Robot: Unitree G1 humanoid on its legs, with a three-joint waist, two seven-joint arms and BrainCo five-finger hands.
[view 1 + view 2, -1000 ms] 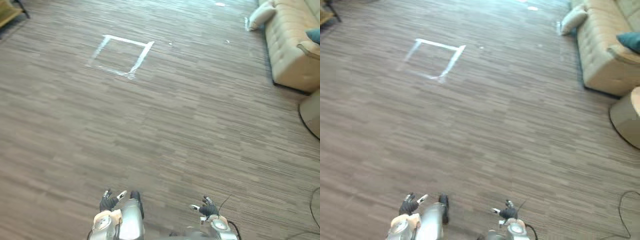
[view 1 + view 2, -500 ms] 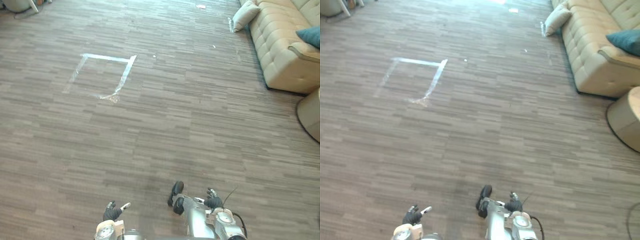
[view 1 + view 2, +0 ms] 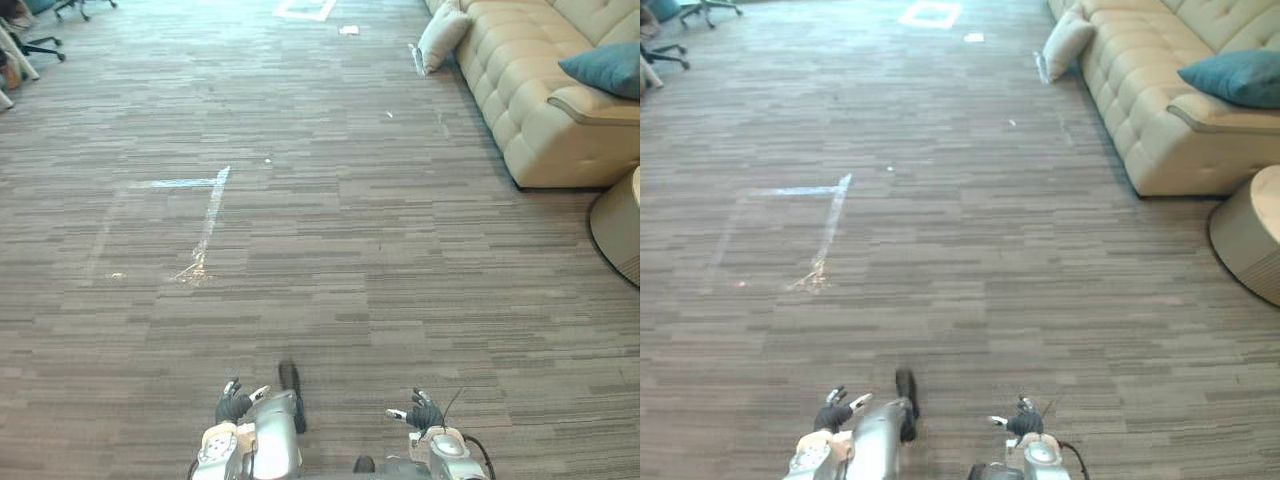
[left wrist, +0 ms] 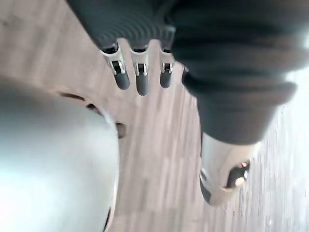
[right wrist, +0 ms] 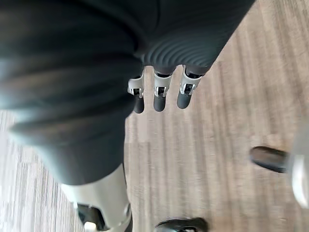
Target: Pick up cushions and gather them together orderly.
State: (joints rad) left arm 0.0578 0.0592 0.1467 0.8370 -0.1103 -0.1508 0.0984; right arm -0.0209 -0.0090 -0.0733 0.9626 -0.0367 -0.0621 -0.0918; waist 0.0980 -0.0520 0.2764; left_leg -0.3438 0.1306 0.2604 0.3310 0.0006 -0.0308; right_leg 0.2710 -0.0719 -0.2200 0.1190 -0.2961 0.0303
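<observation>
A white cushion (image 3: 441, 34) lies on the floor, leaning against the front of a beige sofa (image 3: 520, 95) at the far right. On the sofa's seat rests a teal cushion (image 3: 606, 70). My left hand (image 3: 233, 406) and right hand (image 3: 423, 413) hang low at the near edge, far from both cushions. In the left wrist view the fingers (image 4: 138, 79) are straight over bare floor. The right wrist view shows the same: straight fingers (image 5: 160, 98) with nothing in them.
A round beige table (image 3: 620, 228) stands at the right edge, in front of the sofa. Pale tape lines (image 3: 207, 222) mark the wood-look floor at left, and a taped square (image 3: 306, 8) lies far ahead. Office chairs (image 3: 35, 42) stand at the far left.
The camera has moved: the sofa and white cushion now show closer and more fully, and the tape lines have slid to the left. Both hands stay low and empty.
</observation>
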